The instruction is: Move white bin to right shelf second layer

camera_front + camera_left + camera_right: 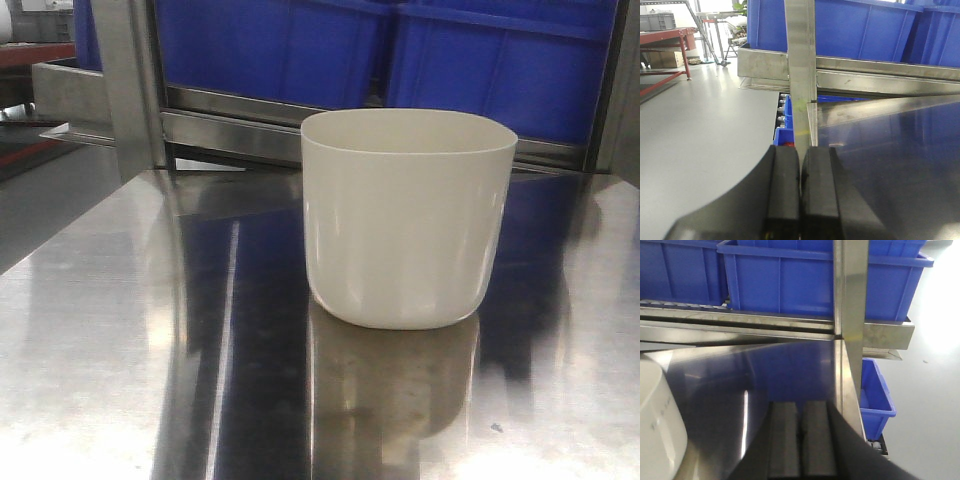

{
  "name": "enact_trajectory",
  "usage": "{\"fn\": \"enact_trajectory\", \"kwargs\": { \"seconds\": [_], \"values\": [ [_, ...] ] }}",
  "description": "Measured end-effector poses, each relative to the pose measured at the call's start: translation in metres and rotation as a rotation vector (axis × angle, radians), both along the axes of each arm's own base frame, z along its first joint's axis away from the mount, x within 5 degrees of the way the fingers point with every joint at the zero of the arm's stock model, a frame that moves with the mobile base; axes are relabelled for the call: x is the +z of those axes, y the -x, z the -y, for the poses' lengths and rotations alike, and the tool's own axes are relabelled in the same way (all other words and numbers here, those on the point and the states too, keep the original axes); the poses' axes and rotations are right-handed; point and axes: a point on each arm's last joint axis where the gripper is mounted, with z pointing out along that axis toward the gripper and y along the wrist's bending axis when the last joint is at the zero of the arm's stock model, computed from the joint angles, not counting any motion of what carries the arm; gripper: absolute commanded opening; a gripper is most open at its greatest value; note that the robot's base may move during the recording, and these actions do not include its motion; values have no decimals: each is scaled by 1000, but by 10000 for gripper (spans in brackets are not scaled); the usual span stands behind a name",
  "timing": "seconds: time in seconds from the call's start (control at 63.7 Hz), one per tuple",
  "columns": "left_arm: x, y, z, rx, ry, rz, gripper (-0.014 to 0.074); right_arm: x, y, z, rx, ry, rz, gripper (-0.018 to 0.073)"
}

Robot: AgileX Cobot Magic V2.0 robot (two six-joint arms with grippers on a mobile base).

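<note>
Filling the front view, the white bin (408, 220) only edges the right wrist's; each wrist shows jaws pressed together.

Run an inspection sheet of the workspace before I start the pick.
Surface: steel tabletop, shiny, bare except for the bin.
Job's things: white bin upright on the tabletop, untouched; no contents visible. Rack level behind the table carries blue crates; no free slot in view.
Clutter: nothing seen.
Grippers: left pincer shut, empty, at the table's left edge; right pincer shut, empty, near the right edge, with the bin to its left.
Cables: nothing seen.
Surroundings: steel rack posts, a lower blue crate, a red-framed table, grey floor.
</note>
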Motion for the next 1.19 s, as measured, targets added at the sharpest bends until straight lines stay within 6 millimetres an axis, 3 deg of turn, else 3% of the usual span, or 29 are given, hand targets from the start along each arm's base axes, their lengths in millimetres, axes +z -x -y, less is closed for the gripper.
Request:
{"fn": "enact_trajectory", "kwargs": {
  "seconds": [0.141, 0.251, 0.471, 0.691, 0.738, 0.895, 0.958, 1.193],
  "values": [
    [0, 0, 0, 0, 0, 0, 85, 42, -33, 0, 0, 0, -21, 51],
    [0, 0, 0, 0, 0, 0, 85, 64, -63, 0, 1, -15, -45, 51],
    [0, 0, 0, 0, 0, 0, 85, 77, -125, -7, 37, -51, -198, 51],
    [0, 0, 0, 0, 0, 0, 85, 77, -165, -54, 210, -34, -467, 61],
    [0, 0, 0, 0, 0, 0, 85, 74, -171, -67, 254, -14, -531, 90],
    [0, 0, 0, 0, 0, 0, 85, 67, -186, -108, 372, 38, -640, 426],
    [0, 0, 0, 0, 0, 0, 85, 67, -190, -116, 394, 47, -649, 508],
    [0, 0, 0, 0, 0, 0, 85, 55, -198, -125, 403, 76, -732, 529]
  ]
}}
